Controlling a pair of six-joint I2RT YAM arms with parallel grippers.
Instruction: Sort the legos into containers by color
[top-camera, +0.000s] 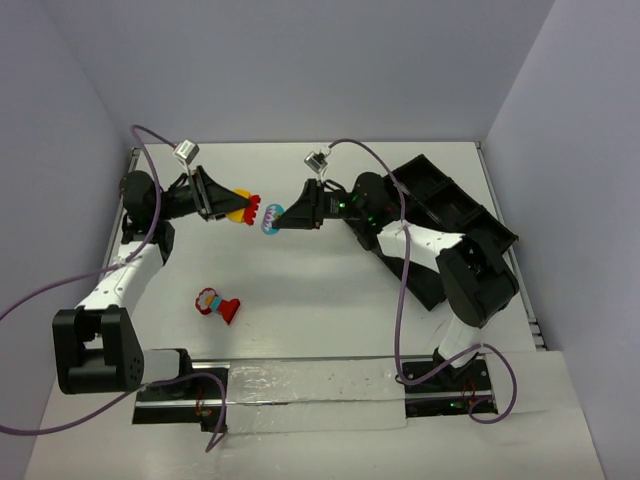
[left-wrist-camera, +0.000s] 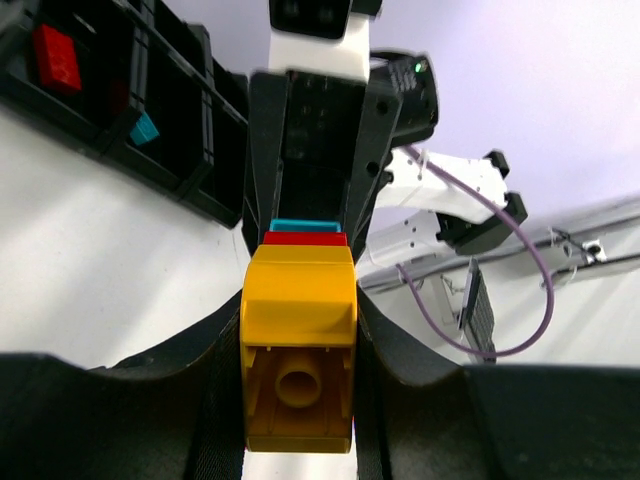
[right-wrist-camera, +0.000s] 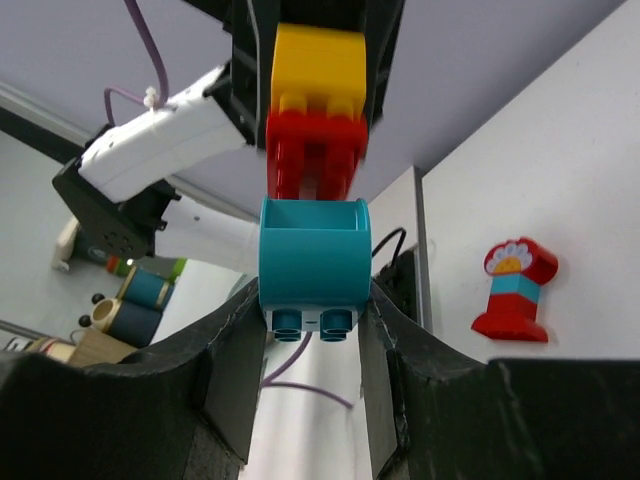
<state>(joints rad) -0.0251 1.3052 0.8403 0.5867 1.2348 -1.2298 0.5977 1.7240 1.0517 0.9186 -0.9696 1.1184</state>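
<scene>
The left jaws are clamped on the yellow brick (left-wrist-camera: 298, 330), which sits squarely between them with its hollow underside turned back toward the wrist. The right jaws, facing them tip to tip, are closed on the cyan brick (right-wrist-camera: 313, 255), already pulled off the same stack. The red brick (right-wrist-camera: 315, 150) is held by neither pair. It sits between the two sets of jaws, joined to the yellow on one side and parted from the cyan on the other. The parted stack hangs in the air above the table (top-camera: 320, 320), and the reason seems plain: a clump of three colours cannot go into any one container, so each arm took an end to pull or twist the bricks apart. The grips sit on the outer bricks and leave the remaining seam free. The seam between red and cyan has given first, and the red one stays with the yellow. The black tray (top-camera: 430, 170) lies behind the right jaws, alongside the right arm (top-camera: 430, 245). A red brick (left-wrist-camera: 55, 57) and a cyan one (left-wrist-camera: 144, 128) already lie in it, apparently in separate compartments. Another mixed clump (top-camera: 216, 304) rests on the table below the left jaws, untouched.
</scene>
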